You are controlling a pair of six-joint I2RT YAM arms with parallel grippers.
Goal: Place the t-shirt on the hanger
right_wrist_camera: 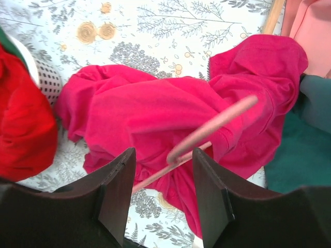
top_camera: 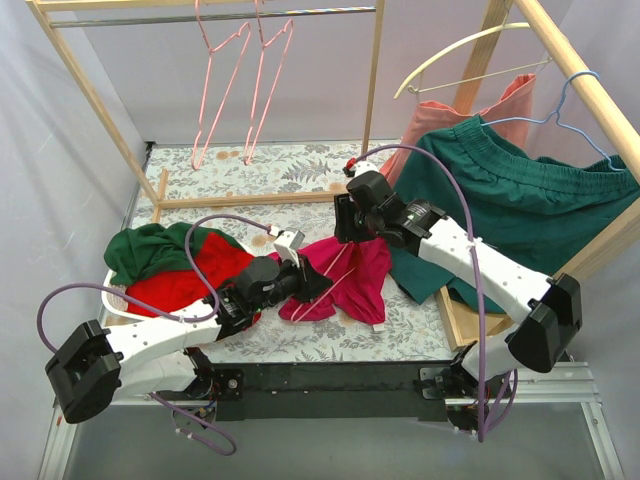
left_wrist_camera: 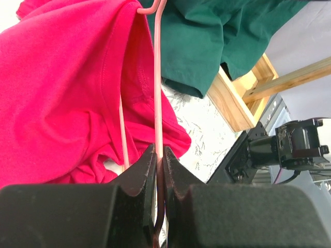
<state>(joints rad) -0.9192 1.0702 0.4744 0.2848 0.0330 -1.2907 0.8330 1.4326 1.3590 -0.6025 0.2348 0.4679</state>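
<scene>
The magenta t-shirt (top_camera: 352, 282) lies crumpled on the patterned table, between my two grippers. A thin pale-pink wire hanger (top_camera: 336, 275) lies across it, partly inside the cloth. My left gripper (top_camera: 312, 283) is shut on the hanger's wire (left_wrist_camera: 158, 103), with the t-shirt (left_wrist_camera: 67, 93) just beyond the fingertips. My right gripper (top_camera: 352, 222) is open and empty, held above the t-shirt (right_wrist_camera: 150, 113); the hanger's wire (right_wrist_camera: 207, 132) passes below and between its fingers without touching them.
A white basket (top_camera: 118, 300) at the left holds a red garment (top_camera: 185, 285) and a dark green one (top_camera: 150, 250). Two pink hangers (top_camera: 235, 70) hang on the back rail. A green garment (top_camera: 510, 200), a cream hanger (top_camera: 460, 50) and a blue hanger (top_camera: 575, 110) hang on the right wooden rack.
</scene>
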